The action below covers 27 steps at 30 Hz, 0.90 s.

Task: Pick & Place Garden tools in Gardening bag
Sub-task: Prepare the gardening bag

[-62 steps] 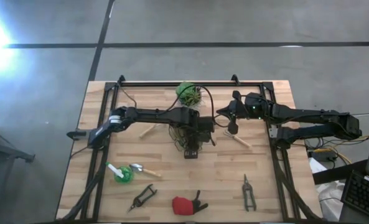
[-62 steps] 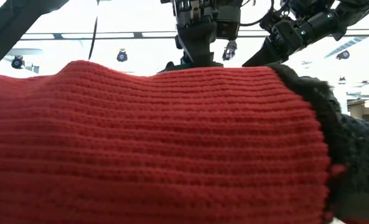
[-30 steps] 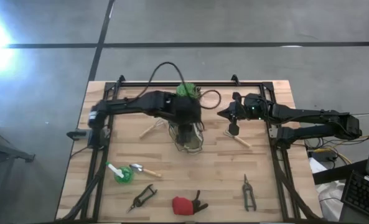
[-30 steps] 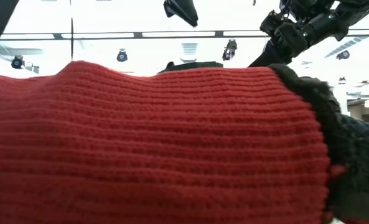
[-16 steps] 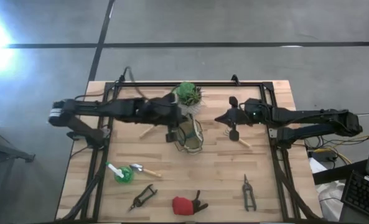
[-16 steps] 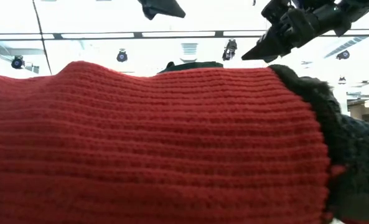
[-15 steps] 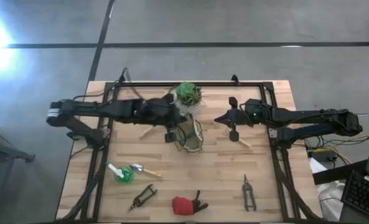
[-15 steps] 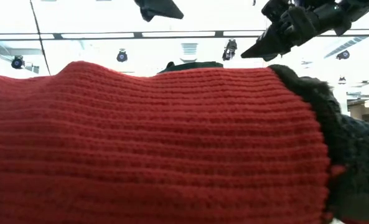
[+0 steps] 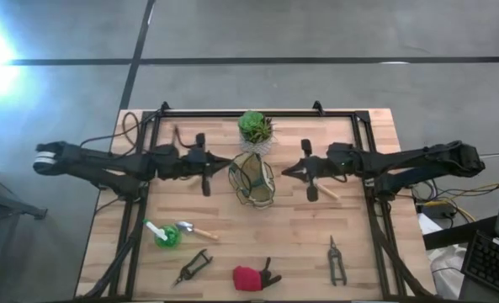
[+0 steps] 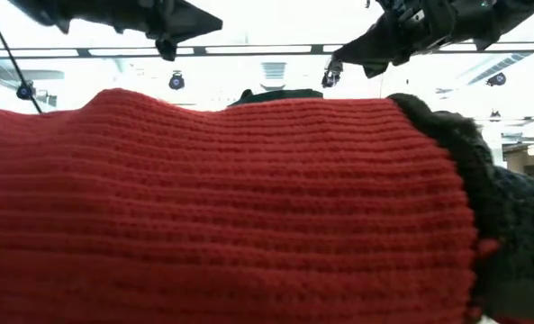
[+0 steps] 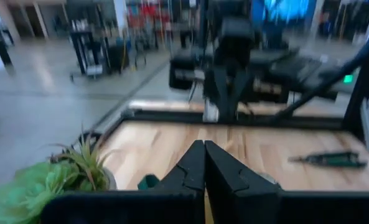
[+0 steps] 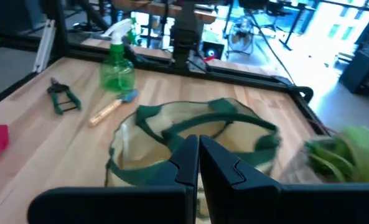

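Little shows as done. The gardening bag (image 9: 252, 178) stands mid-worktop; its contents cannot be told. Trowel (image 9: 194, 228), both pruners (image 9: 193, 267) and red-and-black item (image 9: 253, 276) lie outside. Left claw (image 9: 204, 187) and right claw (image 9: 311, 194) are clenched, empty, flanking the bag.

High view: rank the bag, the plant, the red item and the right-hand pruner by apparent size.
1. bag, clearly largest.
2. plant.
3. red item and right-hand pruner: too alike to rank; the pruner is longer but thin, the red item more compact.
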Motion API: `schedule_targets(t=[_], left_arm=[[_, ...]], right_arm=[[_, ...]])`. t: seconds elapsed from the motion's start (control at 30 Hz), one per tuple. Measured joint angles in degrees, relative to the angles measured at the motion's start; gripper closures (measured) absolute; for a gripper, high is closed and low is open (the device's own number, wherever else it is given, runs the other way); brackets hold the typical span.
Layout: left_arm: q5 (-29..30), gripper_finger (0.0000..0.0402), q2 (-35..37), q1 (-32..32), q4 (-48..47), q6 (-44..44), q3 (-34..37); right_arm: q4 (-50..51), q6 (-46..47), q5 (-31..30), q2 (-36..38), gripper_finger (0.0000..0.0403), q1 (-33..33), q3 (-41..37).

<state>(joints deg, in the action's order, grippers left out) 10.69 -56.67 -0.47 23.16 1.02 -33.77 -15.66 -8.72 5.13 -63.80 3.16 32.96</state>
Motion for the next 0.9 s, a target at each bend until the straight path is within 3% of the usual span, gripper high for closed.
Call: schedule_targets(t=[0.2,0.43,0.53,0.73,0.9], left_arm=[[-0.08,0.0393,3.81,0.00,13.23,-1.00,8.61],[-0.08,0.0392,5.39,0.00,14.66,-2.36,10.49],[-0.08,0.0392,5.37,0.00,14.46,-2.38,10.48],[-0.08,0.0392,5.31,0.00,14.38,-2.38,10.48],[-0.08,0.0392,5.29,0.00,14.44,-3.13,10.48]], right_arm=[[0.44,-0.88,-0.27,-9.77,0.0394,-1.59,6.62],[2.45,-5.66,-3.60,-19.20,0.0394,-1.93,14.79],[8.94,-6.30,-6.90,-21.53,0.0394,-2.55,19.09],[27.91,-6.74,-7.03,-23.44,0.0394,-7.30,29.59],[40.36,-6.46,-16.13,-26.57,0.0394,-11.96,38.08]])
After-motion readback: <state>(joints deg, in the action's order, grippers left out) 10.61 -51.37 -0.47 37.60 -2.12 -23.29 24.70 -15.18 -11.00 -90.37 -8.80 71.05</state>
